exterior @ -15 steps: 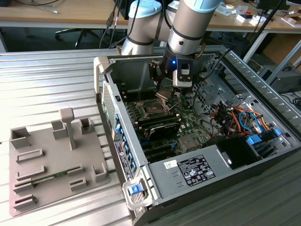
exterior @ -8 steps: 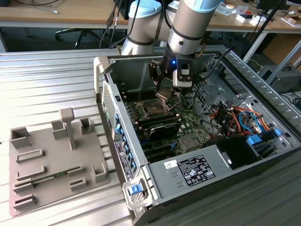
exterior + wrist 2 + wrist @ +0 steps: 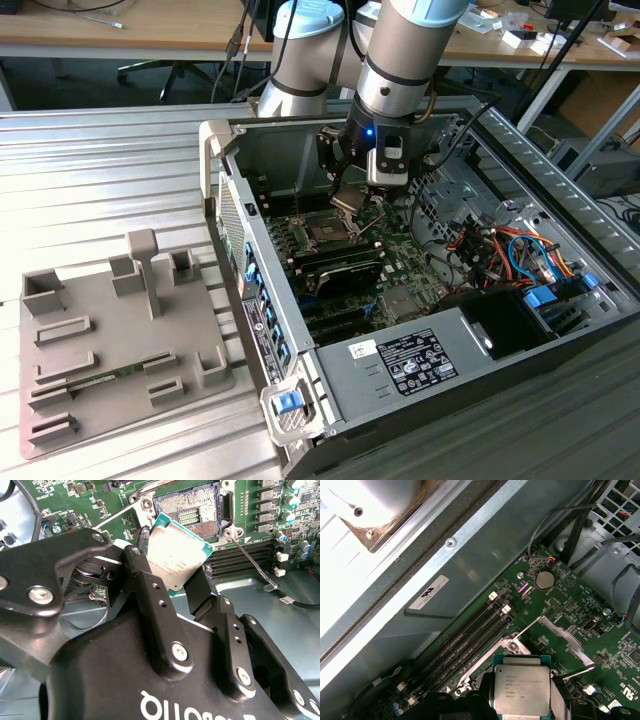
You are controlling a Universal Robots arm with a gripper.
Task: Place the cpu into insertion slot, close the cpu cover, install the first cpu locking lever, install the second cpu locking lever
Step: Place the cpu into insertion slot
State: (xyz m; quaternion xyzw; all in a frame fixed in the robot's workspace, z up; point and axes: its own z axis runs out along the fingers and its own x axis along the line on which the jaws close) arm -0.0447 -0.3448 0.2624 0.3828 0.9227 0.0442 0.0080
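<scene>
My gripper (image 3: pixel 357 197) hangs inside the open computer case, just above the green motherboard (image 3: pixel 400 262). It is shut on the cpu (image 3: pixel 175 555), a thin square chip with a dull silver face and a green edge, pinched between two black fingers (image 3: pixel 150 590). The chip is held tilted. The cpu (image 3: pixel 520 686) also shows face-on in the first wrist view. The insertion slot (image 3: pixel 192 509) lies open beneath the chip, its pin field bare, and it shows as a dark square (image 3: pixel 328 233) in the exterior view. The cpu cover (image 3: pixel 567 642) stands swung up. A thin wire locking lever (image 3: pixel 250 560) lies released beside the socket.
Long black memory slots (image 3: pixel 465 650) run beside the socket. The case's metal wall (image 3: pixel 470 565) rises close by. Cable bundles (image 3: pixel 510 250) and a power supply (image 3: pixel 410 362) fill the exterior view's right. A grey fixture tray (image 3: pixel 110 340) lies on the table to the left.
</scene>
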